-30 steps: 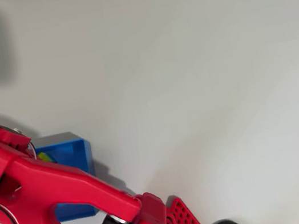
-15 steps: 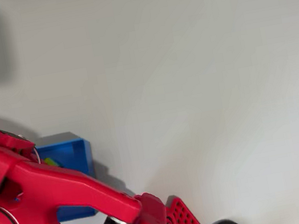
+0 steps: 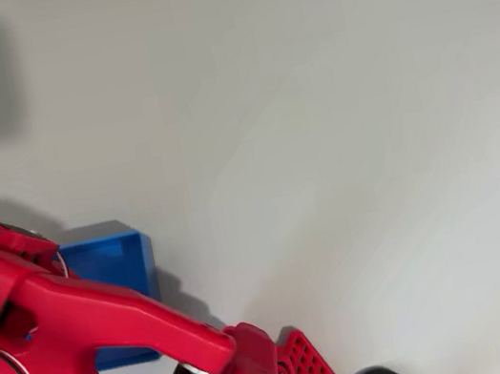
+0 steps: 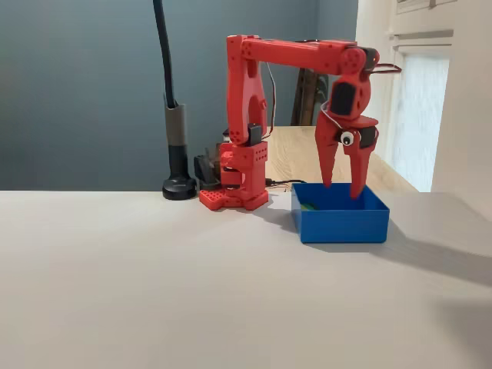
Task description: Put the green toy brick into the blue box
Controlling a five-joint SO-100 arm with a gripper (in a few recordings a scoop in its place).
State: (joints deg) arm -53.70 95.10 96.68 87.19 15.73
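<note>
- Green toy brick (image 4: 310, 205): a thin sliver of green shows inside the blue box (image 4: 340, 221) in the fixed view, low against the back left of the floor; its outline is too small to make out.
- Red gripper (image 4: 341, 187) hangs point-down over the box, its two fingers spread apart with nothing between them, tips at rim height.
- Overhead, the red arm (image 3: 90, 322) covers much of the box (image 3: 112, 257).
- White table (image 4: 154, 292) carries the box, the arm's base and a black lamp stand (image 4: 177, 146).
</note>
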